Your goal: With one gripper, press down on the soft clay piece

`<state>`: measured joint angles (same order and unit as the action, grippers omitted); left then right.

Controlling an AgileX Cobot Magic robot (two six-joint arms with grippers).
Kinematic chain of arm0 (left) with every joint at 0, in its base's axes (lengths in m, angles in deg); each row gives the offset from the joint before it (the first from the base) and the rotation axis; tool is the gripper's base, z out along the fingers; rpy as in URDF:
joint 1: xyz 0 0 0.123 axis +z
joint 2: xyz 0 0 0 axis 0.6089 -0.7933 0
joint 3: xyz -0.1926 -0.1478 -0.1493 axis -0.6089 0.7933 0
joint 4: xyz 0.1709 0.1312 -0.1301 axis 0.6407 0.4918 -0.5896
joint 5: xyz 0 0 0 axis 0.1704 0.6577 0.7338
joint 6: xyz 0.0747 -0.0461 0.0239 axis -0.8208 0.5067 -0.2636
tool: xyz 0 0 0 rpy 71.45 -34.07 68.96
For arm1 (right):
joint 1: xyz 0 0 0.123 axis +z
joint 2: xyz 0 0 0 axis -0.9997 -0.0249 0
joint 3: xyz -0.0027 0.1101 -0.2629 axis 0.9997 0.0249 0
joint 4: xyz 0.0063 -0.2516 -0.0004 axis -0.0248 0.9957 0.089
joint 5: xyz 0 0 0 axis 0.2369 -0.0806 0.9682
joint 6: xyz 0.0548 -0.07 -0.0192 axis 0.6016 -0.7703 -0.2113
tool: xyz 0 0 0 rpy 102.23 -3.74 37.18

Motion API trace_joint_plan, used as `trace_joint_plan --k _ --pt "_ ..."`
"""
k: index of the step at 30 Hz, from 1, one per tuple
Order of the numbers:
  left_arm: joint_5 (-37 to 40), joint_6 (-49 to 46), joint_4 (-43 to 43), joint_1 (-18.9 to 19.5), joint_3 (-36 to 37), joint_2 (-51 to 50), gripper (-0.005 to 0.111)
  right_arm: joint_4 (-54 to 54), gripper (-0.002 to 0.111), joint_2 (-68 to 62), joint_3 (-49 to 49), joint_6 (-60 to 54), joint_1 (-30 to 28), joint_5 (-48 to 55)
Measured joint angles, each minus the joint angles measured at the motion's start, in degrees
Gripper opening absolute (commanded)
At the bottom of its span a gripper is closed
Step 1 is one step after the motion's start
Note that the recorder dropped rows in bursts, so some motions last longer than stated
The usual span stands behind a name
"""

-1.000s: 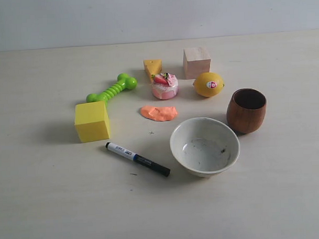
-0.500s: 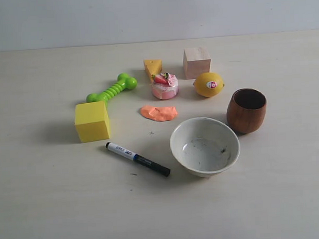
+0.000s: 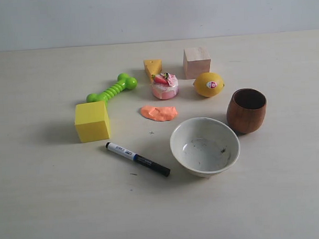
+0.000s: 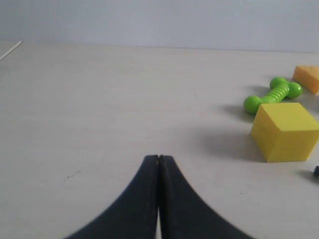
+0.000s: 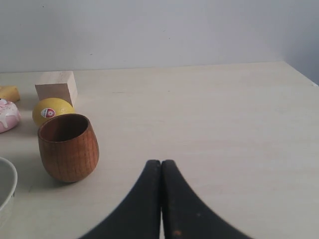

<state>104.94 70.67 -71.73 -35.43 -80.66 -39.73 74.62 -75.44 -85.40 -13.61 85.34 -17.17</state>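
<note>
The soft clay piece (image 3: 159, 112), a small flat irregular blob of matte orange-salmon putty, lies on the pale bench (image 3: 47, 197) about midway between its left and right edges, touching none of the other things. Just beyond it toward the far edge stands a round pink toy cake with a strawberry on top (image 3: 164, 86), and further toward that edge a yellow cheese wedge (image 3: 153, 68). On the side of the near edge, toward the right, sits a white ceramic bowl (image 3: 204, 149), close to the clay but apart from it. A black-and-white marker pen (image 3: 137, 158) lies slantwise on the near side toward the left.

Toward the right edge are a brown rounded wooden cup (image 3: 246, 110), upright, a yellow lemon with a red sticker (image 3: 208, 84), and a pale wooden cube (image 3: 196, 62) nearest the far edge. Toward the left edge are a yellow cube (image 3: 92, 121) and a ribbed green dumbbell-shaped toy (image 3: 112, 88).

The left hand (image 4: 158, 162) hangs over bare bench well to the left of the yellow cube, its two black fingers pressed together, narrow, gripping nothing. The right hand (image 5: 161, 164) hangs over bare bench on the right-edge side of the wooden cup, likewise drawn narrow, finger against finger. Both hands are well apart from the clay.
</note>
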Motion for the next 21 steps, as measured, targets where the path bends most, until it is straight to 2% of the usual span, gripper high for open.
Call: trace_joint_plan --k 21 --pt "-0.5 -2.0 0.1 0.0 0.0 0.0 0.0 0.0 0.0 0.0 0.0 0.0 0.0 0.0"
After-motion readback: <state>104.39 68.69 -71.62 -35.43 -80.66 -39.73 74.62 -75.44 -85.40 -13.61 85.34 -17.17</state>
